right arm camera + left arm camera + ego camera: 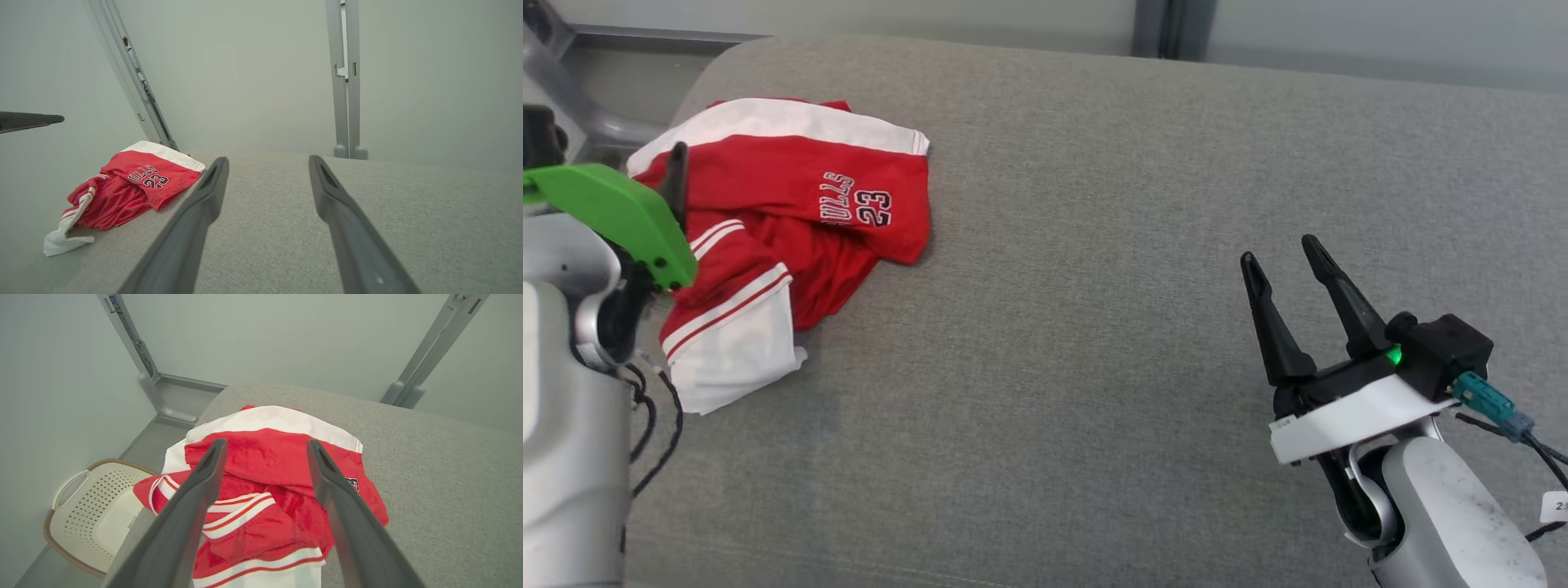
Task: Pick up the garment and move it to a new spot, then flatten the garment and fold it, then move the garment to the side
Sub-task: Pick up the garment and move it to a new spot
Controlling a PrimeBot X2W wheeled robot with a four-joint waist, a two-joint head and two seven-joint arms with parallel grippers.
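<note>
The garment (pixel 792 212) is a crumpled red and white jersey piece printed "BULLS 23". It lies at the left end of the grey cushioned surface (pixel 1135 204). My left gripper (pixel 266 443) hovers just above it, open, with the red cloth (pixel 265 465) showing between its two fingers and nothing held. In the head view one dark left finger (pixel 676 175) sticks up behind a green mount over the garment's left edge. My right gripper (pixel 1280 251) stands open over bare cushion at the right, far from the garment (pixel 135 188), with nothing between its fingers.
A cream perforated basket (pixel 94 514) sits on the floor beyond the cushion's left edge. Grey metal frame posts (pixel 147 367) (pixel 345 81) rise against pale walls behind the cushion. Bare cushion lies between the garment and the right gripper.
</note>
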